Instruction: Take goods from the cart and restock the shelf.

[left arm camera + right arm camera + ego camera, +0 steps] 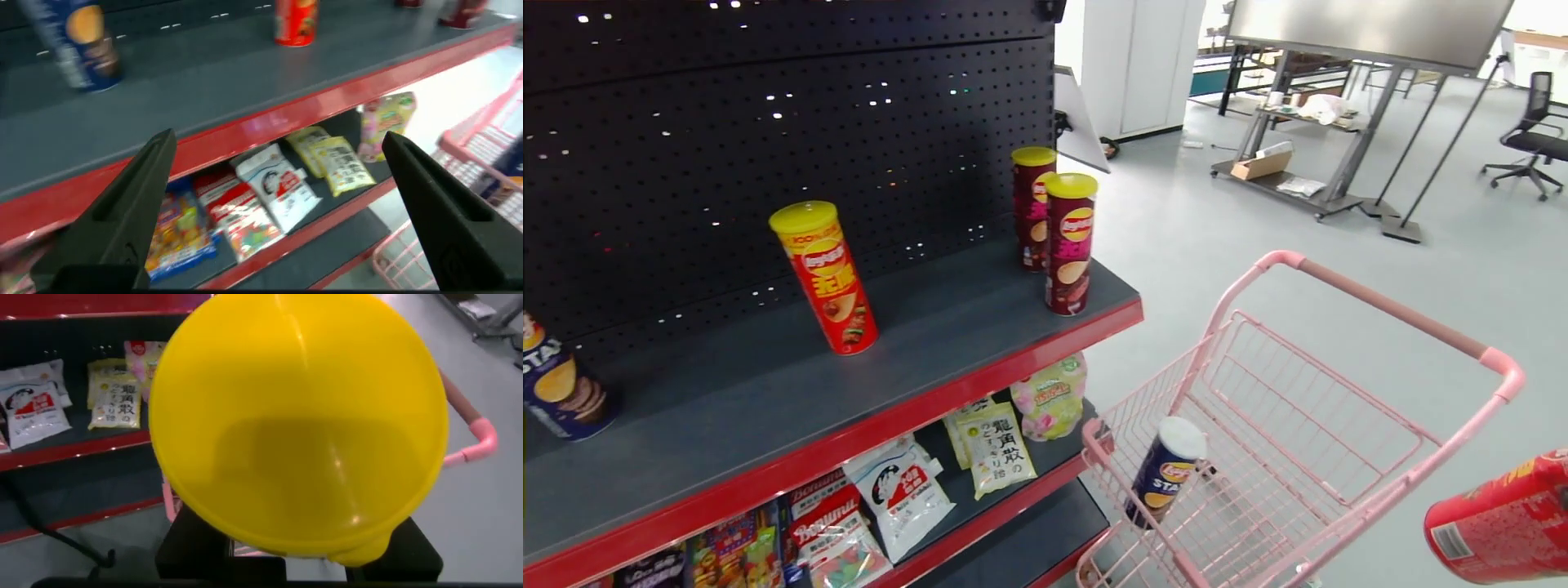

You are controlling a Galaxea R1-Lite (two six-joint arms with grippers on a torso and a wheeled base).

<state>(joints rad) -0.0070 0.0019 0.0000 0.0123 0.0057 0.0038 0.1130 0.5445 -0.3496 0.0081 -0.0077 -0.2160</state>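
A red chip can (1499,531) with a yellow lid (298,425) hangs in the air to the right of the pink cart (1380,302). My right gripper (298,557) is shut on it, its black fingers (196,547) showing on either side below the lid. A blue chip can (1164,472) with a white lid leans inside the cart. My left gripper (278,220) is open with nothing between its fingers, in front of the shelf's red edge (270,122). On the upper shelf (768,392) stand a red can (823,278), two dark red cans (1070,243) and a blue can (556,384).
Snack bags (996,445) lie on the lower shelf (1029,490) beside the cart's front corner. A black pegboard (768,122) backs the upper shelf. A metal rack (1298,163) and an office chair (1535,131) stand far off on the open grey floor.
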